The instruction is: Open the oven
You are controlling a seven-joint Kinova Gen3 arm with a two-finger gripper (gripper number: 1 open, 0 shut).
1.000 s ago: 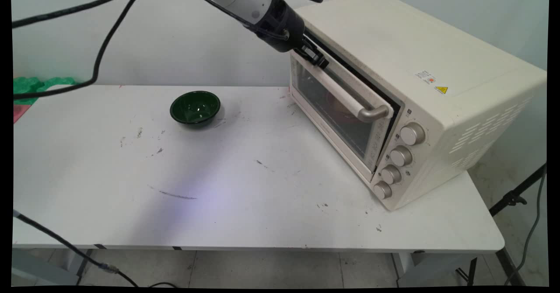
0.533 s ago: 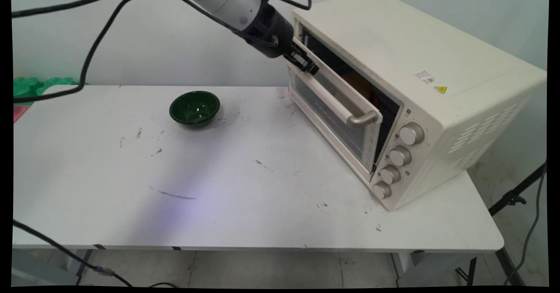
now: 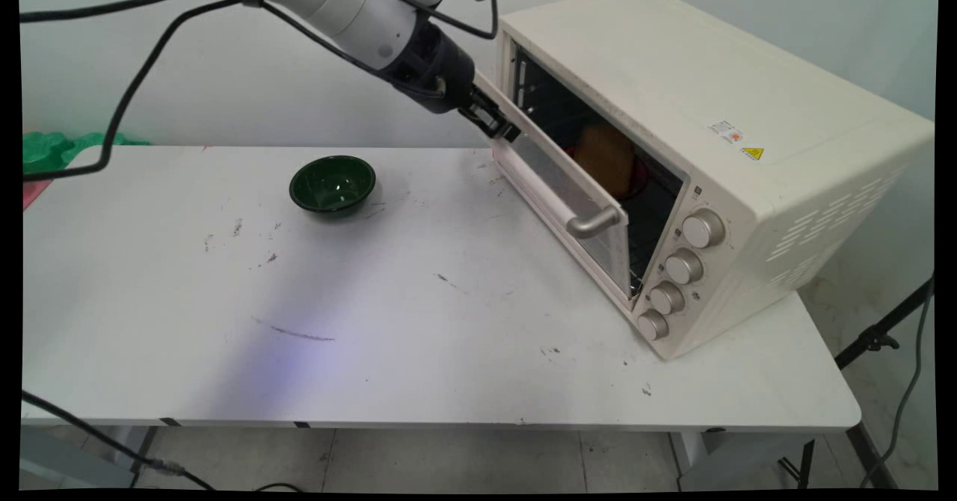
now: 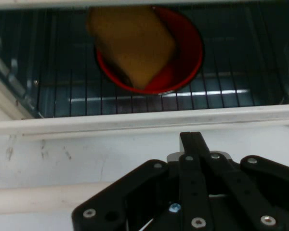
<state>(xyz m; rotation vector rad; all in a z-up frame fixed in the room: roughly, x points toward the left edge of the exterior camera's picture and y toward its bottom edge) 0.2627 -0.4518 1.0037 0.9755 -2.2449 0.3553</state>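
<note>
On the white table [image 3: 448, 351] in the main view, a cream toaster oven [image 3: 718, 149] stands at the right, turned at an angle, with four knobs [image 3: 677, 269] down its front right side. Its glass door [image 3: 557, 187] hangs partly open, tilted outward from the top, and the silver handle [image 3: 591, 224] sticks out from it. The black gripper [image 3: 493, 121] sits right at the door's upper left corner, touching its top edge; from this view I cannot tell whether the fingers are spread or pinched. Inside the dark cavity an orange-brown piece of food [image 3: 602, 158] shows through the gap. A dark green bowl [image 3: 333, 185] stands well apart to the left, on the far half of the table. From the hand view, the gripper's [image 4: 192, 144] black linkage rises from the bottom edge, its tip lying against the door's pale top edge [image 4: 135, 122]. Beyond it, on the wire rack [image 4: 231, 91], sits a red dish [image 4: 185, 60] holding the orange-brown food [image 4: 132, 41].
</note>
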